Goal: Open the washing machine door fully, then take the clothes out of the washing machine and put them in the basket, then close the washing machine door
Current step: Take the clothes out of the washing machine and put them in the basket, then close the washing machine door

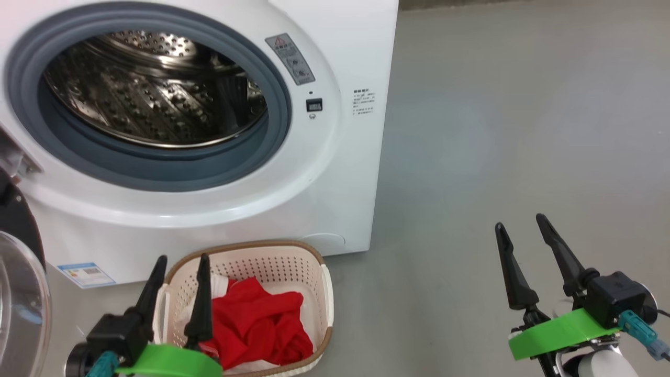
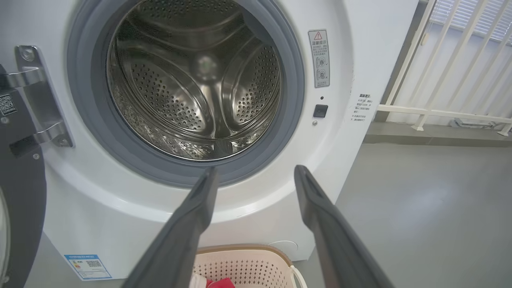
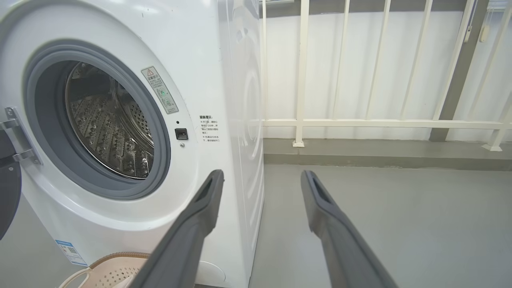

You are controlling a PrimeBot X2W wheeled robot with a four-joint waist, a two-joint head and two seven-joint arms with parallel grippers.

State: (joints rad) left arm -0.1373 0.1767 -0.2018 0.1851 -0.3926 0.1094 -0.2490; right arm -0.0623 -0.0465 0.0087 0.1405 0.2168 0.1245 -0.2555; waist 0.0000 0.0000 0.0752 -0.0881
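A smooth grey floor [image 1: 497,131] runs from the washing machine [image 1: 335,173] out to a low kerb and a white railing [image 3: 360,120] set against a pale wall. The machine stands on that floor, its door [image 1: 21,303] swung open at the left and its steel drum [image 1: 152,89] in plain sight. The basket [image 1: 272,266] sits on the floor just in front of the machine, the red clothes [image 1: 256,319] heaped inside it. The left claw [image 1: 183,257] hovers over the basket, fingers apart, holding nothing. The right claw [image 1: 520,220] hangs above the floor well to the right, likewise spread and holding nothing.
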